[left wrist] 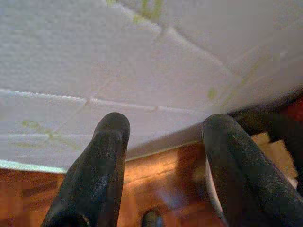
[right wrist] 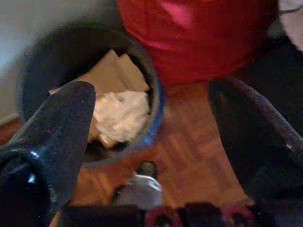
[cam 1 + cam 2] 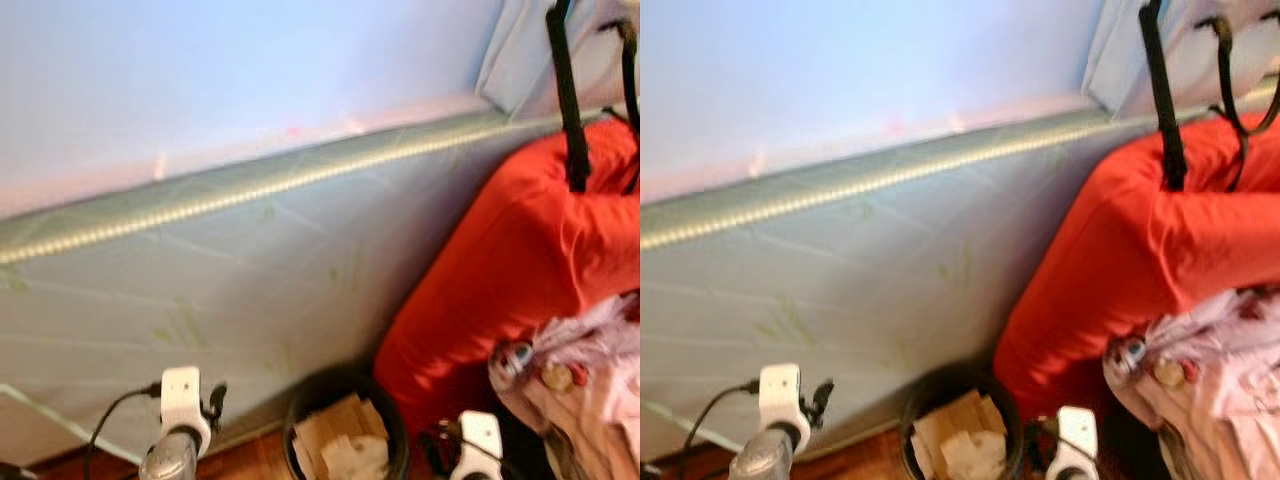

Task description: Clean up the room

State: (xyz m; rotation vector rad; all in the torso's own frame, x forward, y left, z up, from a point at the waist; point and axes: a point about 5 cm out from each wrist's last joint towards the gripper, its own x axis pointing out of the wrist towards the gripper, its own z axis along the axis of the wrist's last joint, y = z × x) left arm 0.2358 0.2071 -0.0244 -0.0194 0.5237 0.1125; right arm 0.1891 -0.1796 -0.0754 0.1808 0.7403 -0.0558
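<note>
Mattress (image 3: 230, 290) on wooden floor (image 1: 156, 179), bin (image 2: 156, 109) beside; both grippers' fingers (image 1: 94, 175) spread.

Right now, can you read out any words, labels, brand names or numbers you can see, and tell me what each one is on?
No text can be read in these pictures.
Pale quilted mattress side: green marks, a pattern, not letters.
Round dark waste bin: brown cardboard and crumpled white paper inside, no print seen.
Big red fabric bag: no label seen.
Pink bundle of cloth: small round shapes, too blurred to read.
</note>
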